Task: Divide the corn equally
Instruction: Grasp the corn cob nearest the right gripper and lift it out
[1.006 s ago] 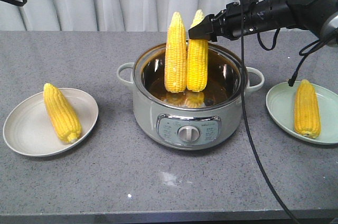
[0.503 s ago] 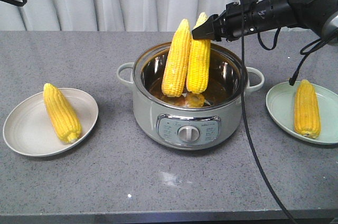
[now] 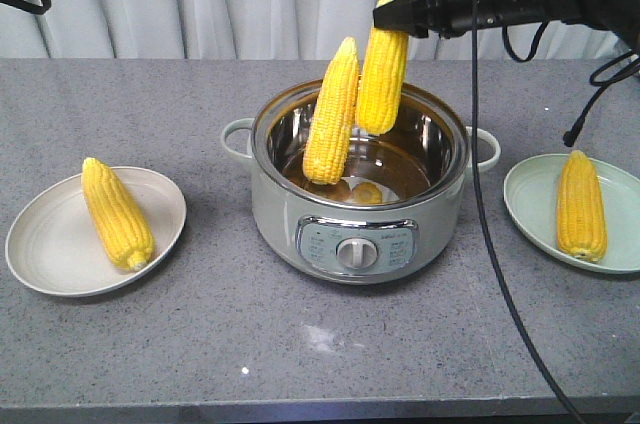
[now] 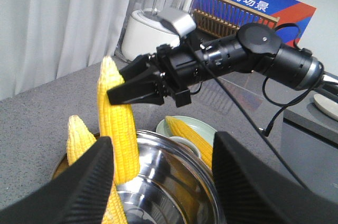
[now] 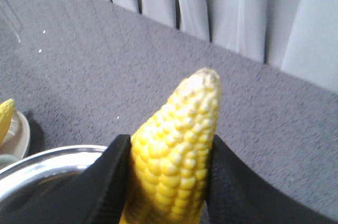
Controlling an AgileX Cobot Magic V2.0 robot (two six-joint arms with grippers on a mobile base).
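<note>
Above the pot (image 3: 360, 214), the right gripper (image 3: 392, 16) pinches the held cob (image 3: 383, 69) near its pale tip, with a finger pressed against each side. The cob hangs almost upright, its blunt end down over the pot's opening and off the bottom. The leaning cob (image 3: 332, 114) rests inside the pot, its upper half just beside the held one or touching it; I cannot tell which. The left plate (image 3: 40, 264) carries the left cob (image 3: 117, 212) and the right plate (image 3: 525, 209) the right cob (image 3: 581, 206). I'd judge the lift should go straight up until the blunt end clears the rim and the leaning cob, then move slowly toward the right plate, since a grip this near the tip lets the cob swing. The right arm reaches in nearly level from the right. The left gripper (image 4: 162, 145) faces the pot, spread wide and empty.
</note>
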